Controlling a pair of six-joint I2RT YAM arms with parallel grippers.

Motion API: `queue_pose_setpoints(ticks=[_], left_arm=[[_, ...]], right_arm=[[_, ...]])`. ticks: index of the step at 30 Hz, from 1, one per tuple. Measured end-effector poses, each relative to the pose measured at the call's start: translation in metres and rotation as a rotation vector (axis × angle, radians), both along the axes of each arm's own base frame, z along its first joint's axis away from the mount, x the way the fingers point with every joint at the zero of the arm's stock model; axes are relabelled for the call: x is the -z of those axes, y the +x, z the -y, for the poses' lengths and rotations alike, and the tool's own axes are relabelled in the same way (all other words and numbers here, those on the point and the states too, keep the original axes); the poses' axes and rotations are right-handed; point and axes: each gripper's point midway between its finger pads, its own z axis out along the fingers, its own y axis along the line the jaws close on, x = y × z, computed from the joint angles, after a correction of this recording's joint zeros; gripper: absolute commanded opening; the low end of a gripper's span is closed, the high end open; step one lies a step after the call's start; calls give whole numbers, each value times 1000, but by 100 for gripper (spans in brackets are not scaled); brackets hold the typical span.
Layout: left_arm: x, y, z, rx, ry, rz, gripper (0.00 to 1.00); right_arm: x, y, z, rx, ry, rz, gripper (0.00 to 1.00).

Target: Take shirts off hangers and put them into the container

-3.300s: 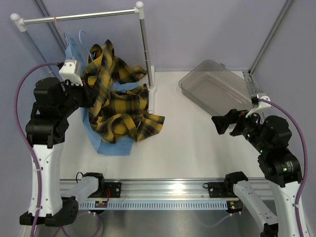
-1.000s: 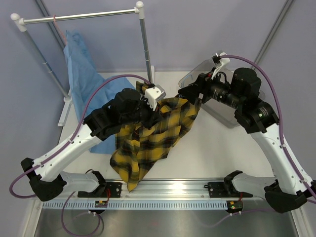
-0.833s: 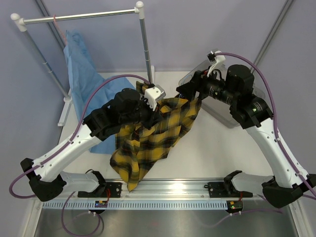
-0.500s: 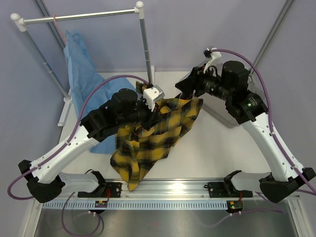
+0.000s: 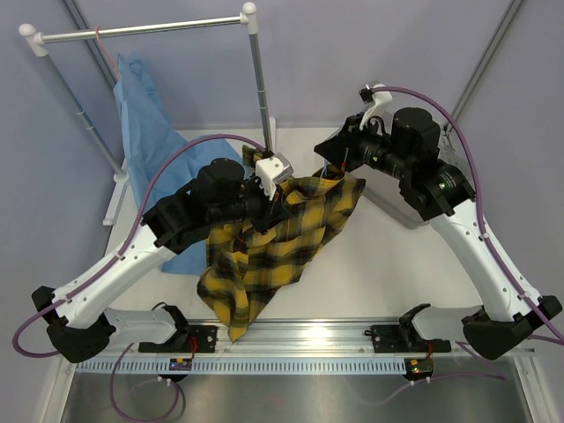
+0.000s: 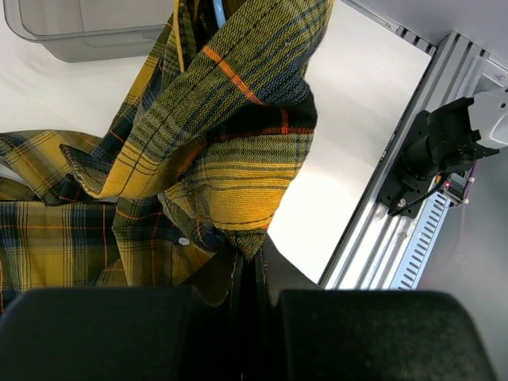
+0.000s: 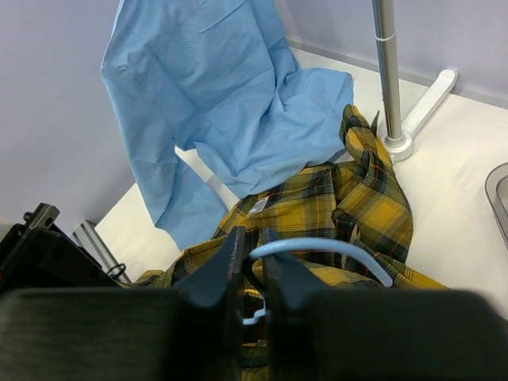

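1. Pinching a fold of plaid shirt (image 5: 264, 251) in left end effector (image 6: 248, 266), fully closed; right end effector (image 7: 252, 258) nipped nearly closed on blue hanger (image 7: 333, 250) hook.
2. Plaid shirt slung between both, long axis running down-left from hanger; container (image 6: 95, 44) just right, nearer right arm.
3. Counted: two shirts (plaid shirt, blue shirt (image 5: 145, 115)), two hangers (blue hanger, red hanger (image 5: 103, 42) on rail (image 5: 141, 31)), one container.
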Motion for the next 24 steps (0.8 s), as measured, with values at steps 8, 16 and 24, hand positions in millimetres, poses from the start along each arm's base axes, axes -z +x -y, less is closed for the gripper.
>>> queue_pose_setpoints(ticks=[8,16,24], left_arm=[[-5,0,3,-4,-27,-1,66],[-28,0,4,-13,-81,11,81],[-72,-1,6,-22,-178,54,87]], right_arm=[[5,1,7,43,-39,25,0],[3,1,21,91,-73,76,0],[9,12,33,167,-123,99,0]])
